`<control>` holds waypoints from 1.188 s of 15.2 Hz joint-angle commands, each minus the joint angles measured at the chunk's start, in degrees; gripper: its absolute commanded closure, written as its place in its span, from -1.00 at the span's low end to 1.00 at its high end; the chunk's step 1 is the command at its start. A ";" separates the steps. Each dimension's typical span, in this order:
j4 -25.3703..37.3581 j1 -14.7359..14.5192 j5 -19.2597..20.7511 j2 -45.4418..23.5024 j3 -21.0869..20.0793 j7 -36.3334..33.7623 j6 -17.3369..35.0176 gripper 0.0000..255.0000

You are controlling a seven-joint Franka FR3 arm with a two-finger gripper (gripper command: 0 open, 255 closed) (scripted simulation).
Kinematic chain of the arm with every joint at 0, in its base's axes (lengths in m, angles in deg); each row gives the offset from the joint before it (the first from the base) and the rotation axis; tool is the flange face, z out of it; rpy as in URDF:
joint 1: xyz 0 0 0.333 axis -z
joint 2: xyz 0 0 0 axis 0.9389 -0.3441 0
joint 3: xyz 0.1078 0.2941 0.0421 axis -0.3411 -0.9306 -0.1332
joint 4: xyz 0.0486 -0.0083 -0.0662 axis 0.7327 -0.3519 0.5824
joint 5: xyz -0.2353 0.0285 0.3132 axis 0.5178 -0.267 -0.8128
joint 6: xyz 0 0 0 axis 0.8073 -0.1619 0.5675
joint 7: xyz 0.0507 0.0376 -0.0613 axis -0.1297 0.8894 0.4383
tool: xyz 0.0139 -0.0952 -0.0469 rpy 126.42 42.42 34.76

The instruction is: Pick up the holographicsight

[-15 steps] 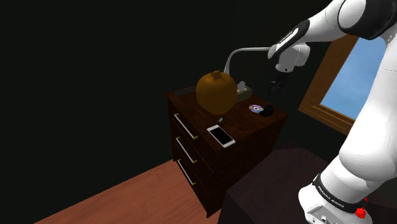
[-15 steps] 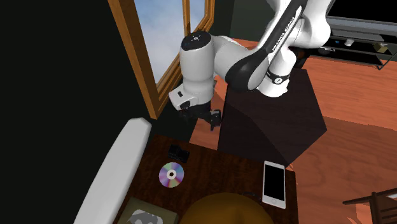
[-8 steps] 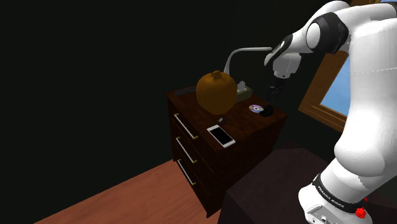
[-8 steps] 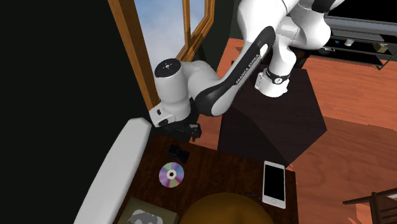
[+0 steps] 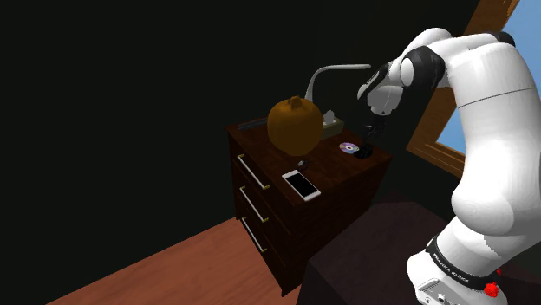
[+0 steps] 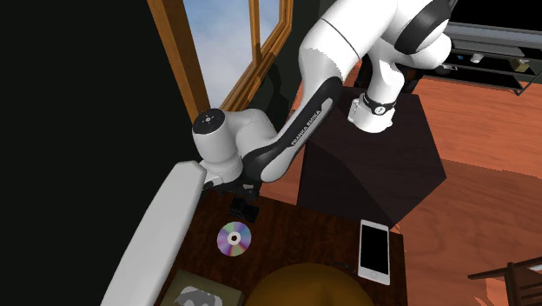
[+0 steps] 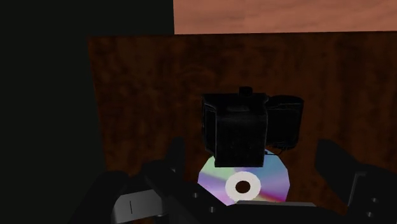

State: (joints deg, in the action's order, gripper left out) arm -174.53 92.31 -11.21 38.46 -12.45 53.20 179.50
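The holographic sight (image 5: 365, 153) is a small black boxy device at the far corner of the dark wooden dresser top (image 5: 270, 150). In the second exterior view the sight (image 6: 243, 209) lies just beyond a rainbow disc (image 6: 232, 238). My black gripper (image 5: 371, 133) hangs a little above the sight, and the hand (image 6: 236, 181) is right over the dresser's edge. In the wrist view the gripper (image 7: 254, 160) is open, its fingers (image 7: 174, 157) standing well apart on either side of the sight (image 7: 245, 124). Nothing is held.
On the dresser also lie the disc (image 5: 348, 147), a white phone (image 5: 301, 184), a large orange pumpkin-like object (image 5: 295, 124) and a tissue box (image 5: 331, 124). A white curved lamp (image 5: 325, 73) arches behind. A wood-framed window (image 6: 234, 52) and the dark stand (image 6: 373, 165) are close by.
The arm has swung in toward the dresser over the last second. The hand has moved from beside the stand to just above the sight and has come lower.
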 commanded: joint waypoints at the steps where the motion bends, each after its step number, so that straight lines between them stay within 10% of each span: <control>1: 0.41 0.45 -0.46 -1.26 -0.43 0.37 0.84 -1.00; 6: 0.80 0.83 -0.99 -2.73 -0.95 0.66 1.91 -1.00; 7: 0.78 0.85 -1.00 -2.75 -0.96 0.69 1.95 1.00; 18: 0.47 0.53 -0.58 -1.58 -0.54 0.44 1.09 1.00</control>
State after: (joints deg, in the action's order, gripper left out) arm -173.90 92.95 -11.97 36.37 -13.18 53.70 180.93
